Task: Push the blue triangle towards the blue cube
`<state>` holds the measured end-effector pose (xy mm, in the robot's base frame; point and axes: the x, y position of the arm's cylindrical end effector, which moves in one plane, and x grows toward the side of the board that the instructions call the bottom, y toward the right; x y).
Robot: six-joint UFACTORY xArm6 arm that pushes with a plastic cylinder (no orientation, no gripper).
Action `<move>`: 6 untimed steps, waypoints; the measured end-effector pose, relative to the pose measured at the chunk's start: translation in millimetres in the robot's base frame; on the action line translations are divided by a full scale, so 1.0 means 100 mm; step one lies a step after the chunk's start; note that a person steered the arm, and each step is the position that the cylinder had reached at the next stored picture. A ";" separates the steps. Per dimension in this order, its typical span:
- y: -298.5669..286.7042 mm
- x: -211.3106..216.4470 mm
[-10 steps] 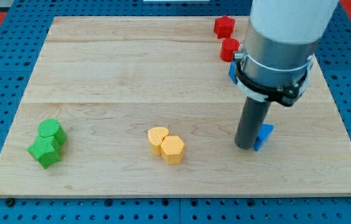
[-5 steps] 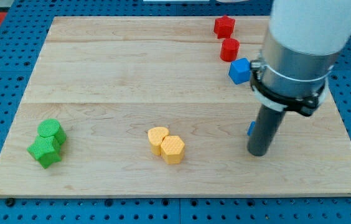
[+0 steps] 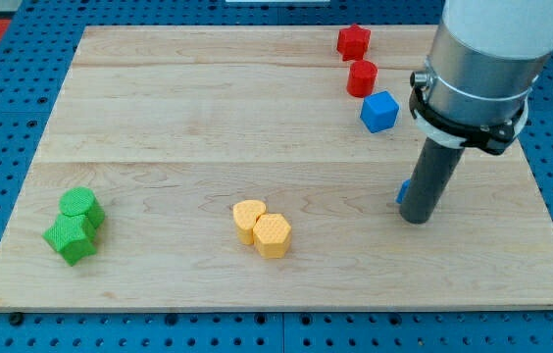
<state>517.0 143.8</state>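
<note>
The blue cube sits at the view's upper right, just below the red blocks. The blue triangle is almost hidden behind my rod; only a thin blue sliver shows at the rod's left side, below and slightly right of the cube. My tip rests on the board at the triangle's lower right, touching or very close to it.
Two red blocks stand near the board's top edge, above the blue cube. Two yellow blocks touch at the lower middle. Two green blocks sit at the lower left. The board's right edge lies to the tip's right.
My rod moved right around the blue triangle, then up a little. The triangle, seen at the rod's right before, now shows at its left. The blue cube is uncovered.
</note>
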 end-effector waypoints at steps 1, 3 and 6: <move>0.00 -0.14; 0.42 -0.16; 0.24 -0.16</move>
<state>501.4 167.9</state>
